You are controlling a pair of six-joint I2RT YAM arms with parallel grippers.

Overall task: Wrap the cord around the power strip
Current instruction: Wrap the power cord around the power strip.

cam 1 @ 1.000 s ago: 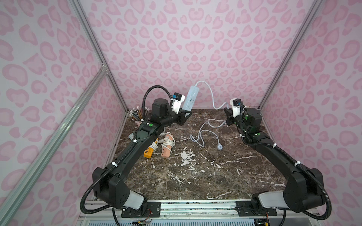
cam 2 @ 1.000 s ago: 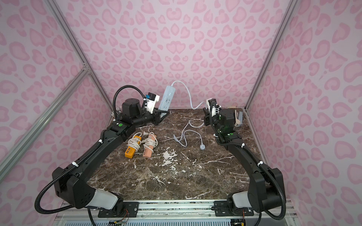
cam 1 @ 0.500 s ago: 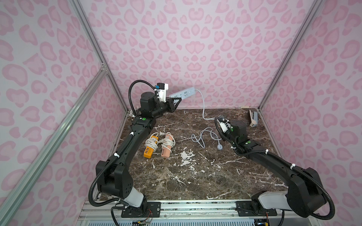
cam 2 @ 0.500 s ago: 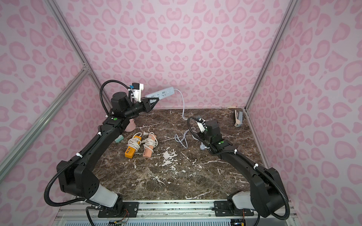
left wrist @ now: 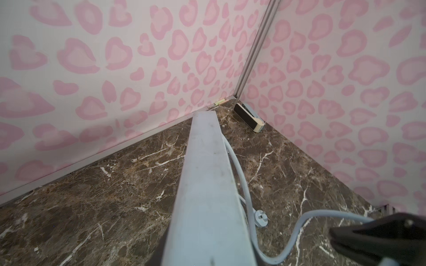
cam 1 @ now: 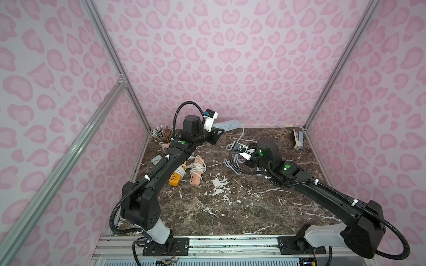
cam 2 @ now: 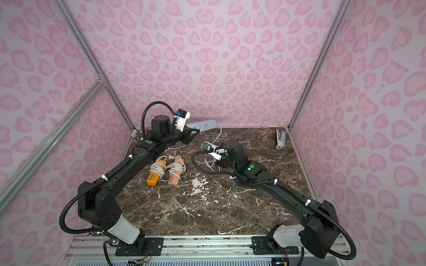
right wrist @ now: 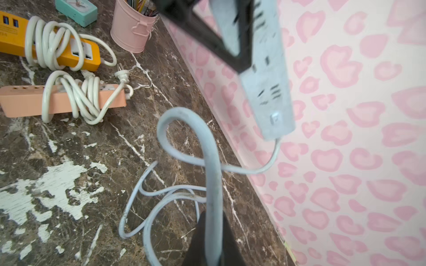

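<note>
A pale grey-blue power strip (cam 1: 226, 125) (cam 2: 202, 125) hangs level above the table's back edge, near the rear wall. My left gripper (cam 1: 217, 133) is shut on its near end; in the left wrist view the power strip (left wrist: 207, 195) runs straight away from the camera and hides the jaws. Its grey cord (right wrist: 212, 184) leaves the strip's far end (right wrist: 267, 80), drops and loops loose on the marble. My right gripper (cam 1: 242, 160) (right wrist: 213, 251) is shut on the cord, mid-table. The plug (left wrist: 261, 217) lies flat on the table.
An orange strip (cam 1: 176, 178) and a pink strip (cam 1: 197, 172), both wound with white cord, lie left of centre. A pink pencil cup (cam 1: 164, 144) and a teal clock (cam 1: 157, 159) stand at the back left. A stapler (cam 1: 297, 139) sits in the back right corner.
The left arm turned the strip from pointing up to lying level and brought it lower by the back wall. The right gripper came down and forward-left from the back, still gripping the cord.
</note>
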